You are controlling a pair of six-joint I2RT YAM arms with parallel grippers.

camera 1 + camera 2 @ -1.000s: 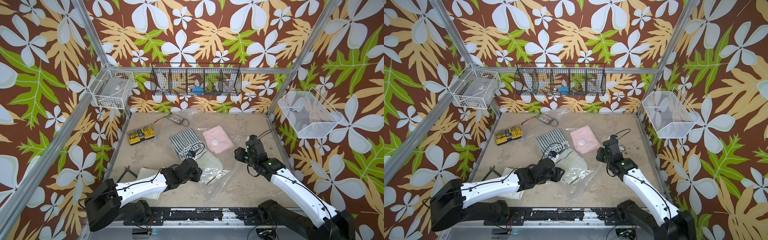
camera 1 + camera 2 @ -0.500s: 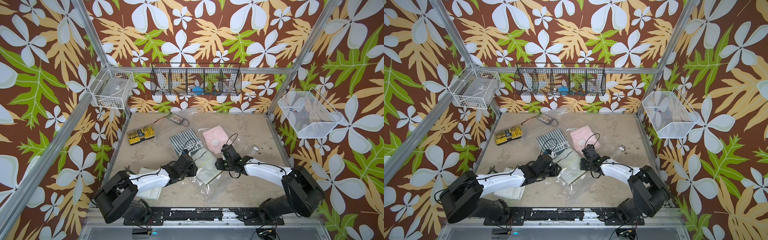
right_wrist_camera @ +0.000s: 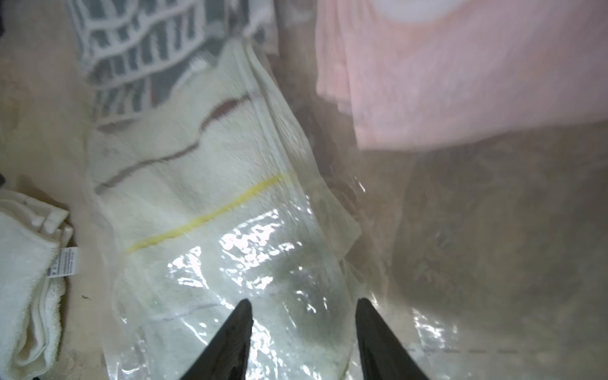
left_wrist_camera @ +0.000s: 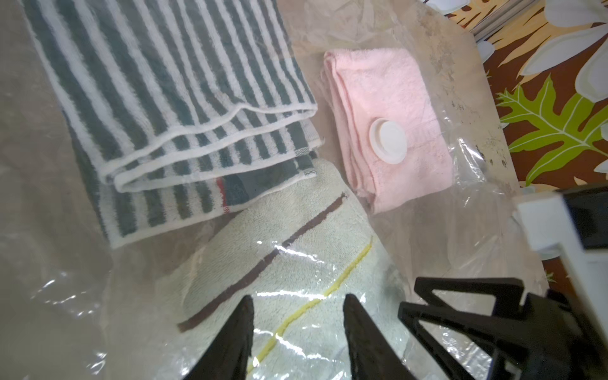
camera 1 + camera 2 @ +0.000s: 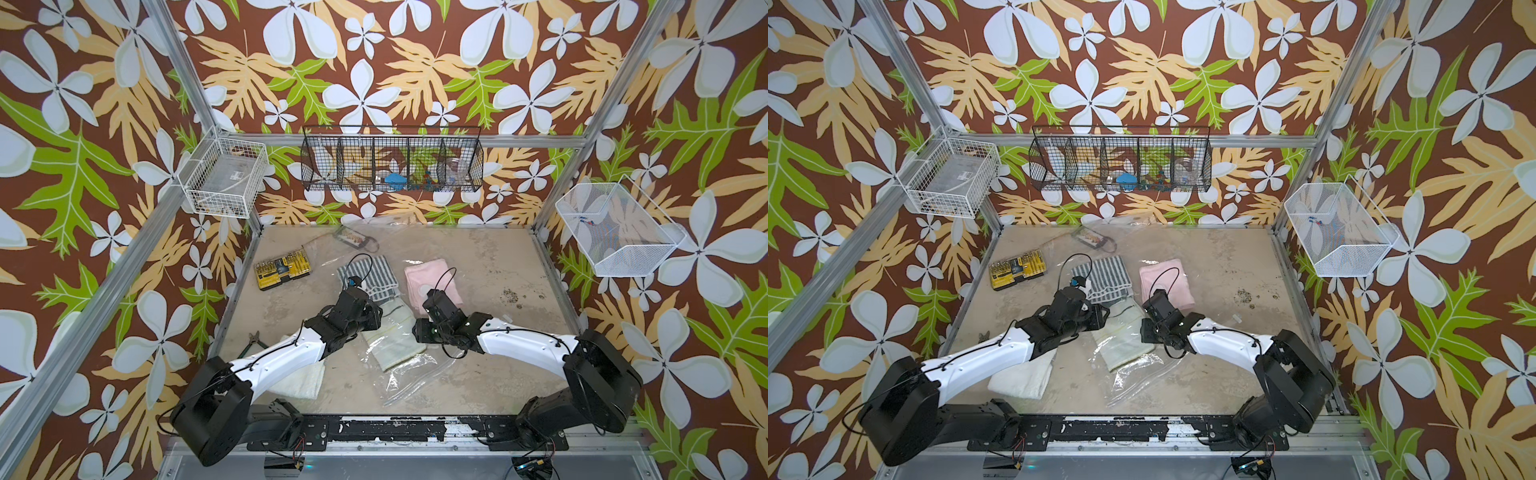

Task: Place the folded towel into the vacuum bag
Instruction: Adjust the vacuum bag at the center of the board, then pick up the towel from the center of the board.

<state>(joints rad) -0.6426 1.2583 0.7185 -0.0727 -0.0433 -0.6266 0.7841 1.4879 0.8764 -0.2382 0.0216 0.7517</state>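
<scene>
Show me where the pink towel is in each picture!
In a top view: pink towel mid-table, just right of centre.
In a top view: same mid-table spot.
Left wrist: under the round white valve.
Right wrist: blurry, beyond the pale yellow-striped towel.
Shared landmark: the grey striped towel right beside it.

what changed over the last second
The right gripper swung in from the right to the cream towel inside the vacuum bag. The left gripper edged toward the striped towel. Both are open, nothing grasped. Nothing else visibly moved.
</scene>
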